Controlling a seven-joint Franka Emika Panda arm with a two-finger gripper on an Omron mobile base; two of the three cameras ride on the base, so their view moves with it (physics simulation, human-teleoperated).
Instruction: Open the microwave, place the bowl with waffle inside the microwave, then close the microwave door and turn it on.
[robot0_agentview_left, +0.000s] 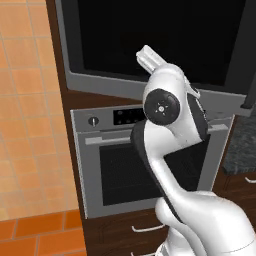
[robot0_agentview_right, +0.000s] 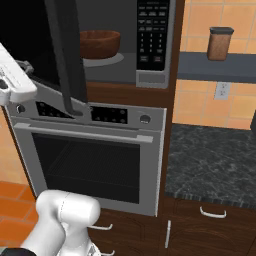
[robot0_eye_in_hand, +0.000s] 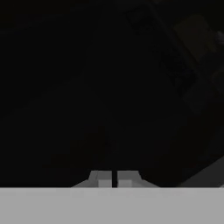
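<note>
The bowl with waffle (robot0_agentview_right: 100, 44) sat inside the microwave (robot0_agentview_right: 156, 75), on the pale round plate (robot0_agentview_right: 112, 60) on the cavity floor, toward the cavity's left side as the right base view showed it. That placement suggested the loading step was done and the closing step was in hand. The microwave door (robot0_agentview_right: 67, 55) stood partly open, swung out over the front of the cavity with its dark panel edge-on to the right base view; in the left base view its wide black glass face filled the upper part of the picture. The arm was raised with its hand pressed up near that glass, probably to push the door shut.

The end effector (robot0_eye_in_hand: 111, 179) had its two fingertips drawn together with only a hairline between them and nothing gripped; a closed hand suits pushing a flat panel. Ahead of it was dark glass, close up.

The keypad (robot0_agentview_right: 152, 35) on the microwave's right side was untouched and clear of the door. Below stood a steel oven (robot0_agentview_right: 90, 155) with a mesh window. To the right ran a dark speckled bench (robot0_agentview_right: 215, 160) over wooden drawers, and a brown canister (robot0_agentview_right: 220, 44) stood on a grey shelf (robot0_agentview_right: 215, 67) above it. The wall was orange tile.
</note>
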